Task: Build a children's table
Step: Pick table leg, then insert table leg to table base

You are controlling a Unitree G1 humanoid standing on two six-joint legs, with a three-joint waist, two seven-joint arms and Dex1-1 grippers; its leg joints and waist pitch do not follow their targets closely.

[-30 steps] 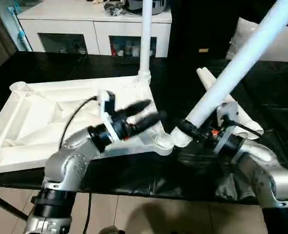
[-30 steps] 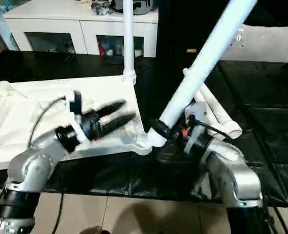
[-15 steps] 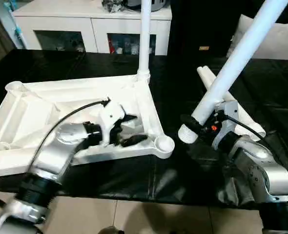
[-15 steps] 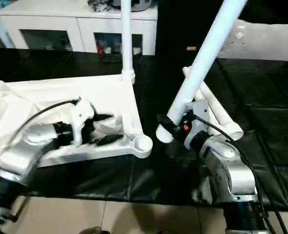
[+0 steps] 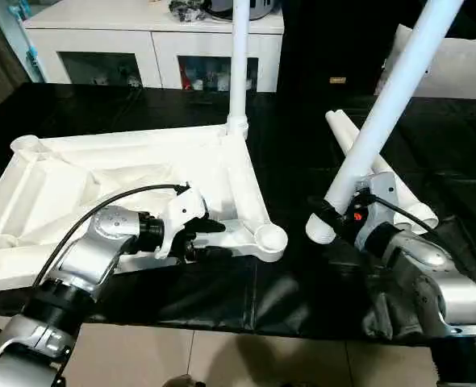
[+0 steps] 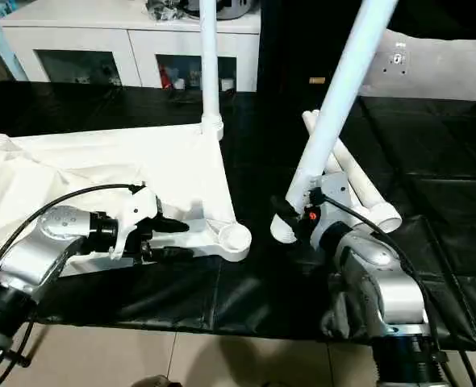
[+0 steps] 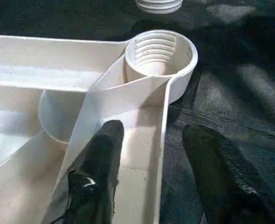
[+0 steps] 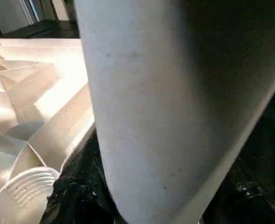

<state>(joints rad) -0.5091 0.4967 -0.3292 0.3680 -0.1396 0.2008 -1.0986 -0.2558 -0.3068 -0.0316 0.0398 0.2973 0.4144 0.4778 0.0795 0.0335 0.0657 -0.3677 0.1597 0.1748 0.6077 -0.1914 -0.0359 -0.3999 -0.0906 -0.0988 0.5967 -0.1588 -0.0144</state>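
Your left pincer (image 5: 208, 239) straddles the tabletop (image 5: 101, 181) rim; your right pincer (image 5: 335, 219) grips a tilted leg (image 5: 387, 109).
Tabletop lies underside-up at the worktop (image 5: 302, 278) front-left, left fingers (image 7: 98, 163) part-open, one each side of the rim by the empty corner socket (image 5: 270, 239); one leg (image 5: 240, 64) stands in the far socket.

Table top (image 5: 125, 173): white plastic, ribbed underside. Legs, held (image 5: 383, 113), fitted upright (image 5: 239, 64) and loose (image 5: 383, 173): plain white. Worktop (image 5: 294, 161): black covering. Both hands, left (image 5: 208, 239) and right (image 5: 328, 216): black fingers on silver forearms. Cabinet (image 5: 153, 36): white.
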